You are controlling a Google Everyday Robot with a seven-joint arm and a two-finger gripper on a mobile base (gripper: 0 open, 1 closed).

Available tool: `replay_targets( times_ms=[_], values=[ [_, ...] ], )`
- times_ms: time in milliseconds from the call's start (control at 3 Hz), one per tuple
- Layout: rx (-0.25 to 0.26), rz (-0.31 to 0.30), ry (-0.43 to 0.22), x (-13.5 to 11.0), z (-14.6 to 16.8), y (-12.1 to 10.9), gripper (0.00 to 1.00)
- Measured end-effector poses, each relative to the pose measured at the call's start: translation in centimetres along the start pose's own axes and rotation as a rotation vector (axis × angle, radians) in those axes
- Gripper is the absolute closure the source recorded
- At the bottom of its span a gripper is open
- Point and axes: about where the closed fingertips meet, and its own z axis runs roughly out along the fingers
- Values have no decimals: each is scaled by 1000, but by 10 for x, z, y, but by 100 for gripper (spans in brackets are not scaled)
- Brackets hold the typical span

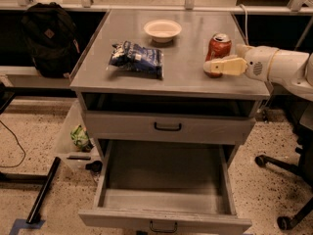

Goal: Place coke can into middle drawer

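The coke can (218,46), a red aluminium cylinder with a silver top, stands upright at the right side of the grey metal cabinet's (186,80) flat top; its lettering cannot be read. The gripper (217,65), smooth cream plastic on a rounded white arm, reaches in from the cabinet's right and lies across the can's lower front; whether it has hold of the can cannot be told. A crinkled blue-and-white snack bag (137,58) and a round white bowl (163,30) rest on the cabinet's top. Low in the cabinet, the middle drawer (104,180) is pulled out, showing its bare grey floor.
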Motion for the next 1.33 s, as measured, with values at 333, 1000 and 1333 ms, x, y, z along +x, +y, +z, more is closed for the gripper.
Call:
replay_targets(
  times_ms=[333, 1000, 1333],
  values=[
    [51, -21, 12, 7, 23, -14, 0],
    [98, -38, 20, 12, 44, -26, 0],
    [98, -38, 20, 12, 44, -26, 19]
  ],
)
